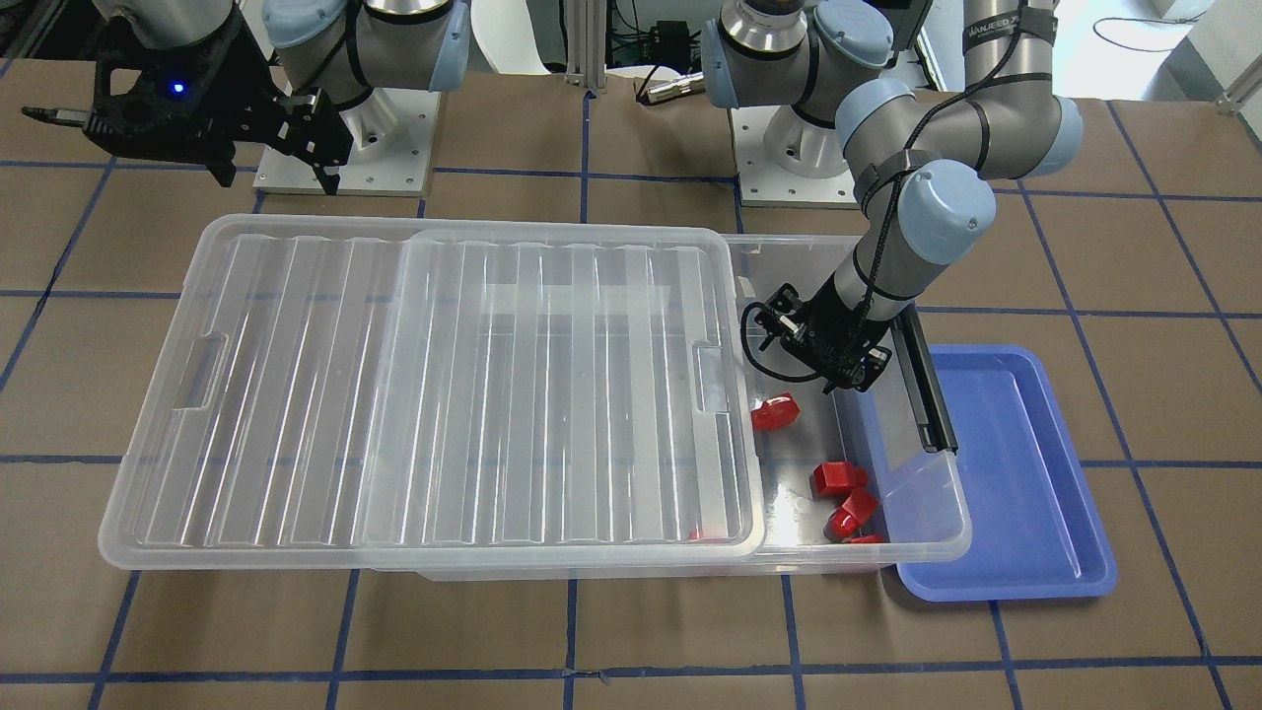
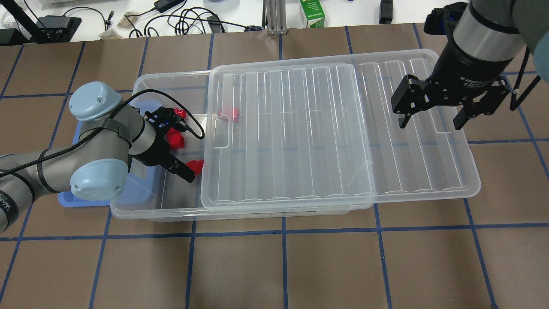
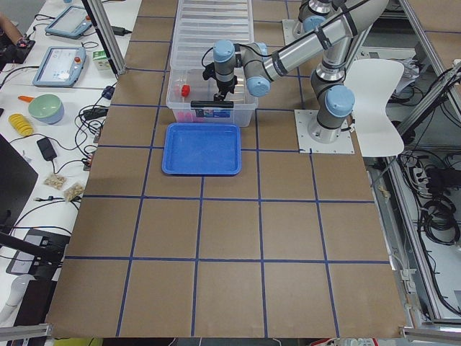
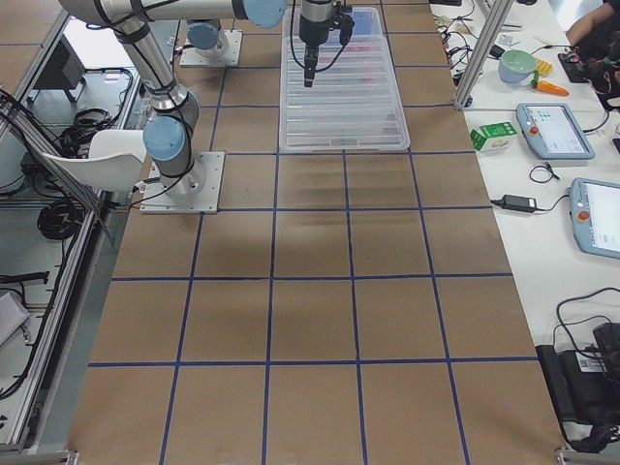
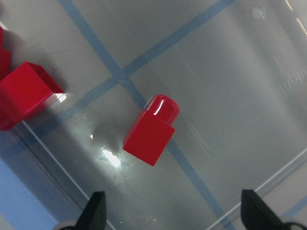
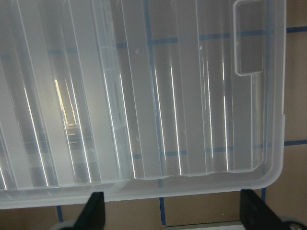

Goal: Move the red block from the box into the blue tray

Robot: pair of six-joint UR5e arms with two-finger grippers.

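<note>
Right gripper (image 2: 431, 122) body — "2F Adaptive"

Open to reach only at the end of the box (image 1: 946, 493) nearest the worktop's (image 1: 631, 641) left edge; elsewhere shut off by the clear lid (image 1: 444, 394), offset toward the right edge. Crowded in that gap by the left gripper (image 5: 175, 215), spread wide over one red block (image 5: 151, 129), and by more red blocks (image 1: 840, 478) toward the edge opposite the robot. Barred from the blue tray (image 1: 1016, 473) by box wall and black latch bar (image 1: 927, 380). Bare tray floor beyond.

A robotics lab: teach pendants (image 4: 554, 131), loose cables (image 2: 188, 21), a tape-gridded table (image 3: 216, 238).
</note>
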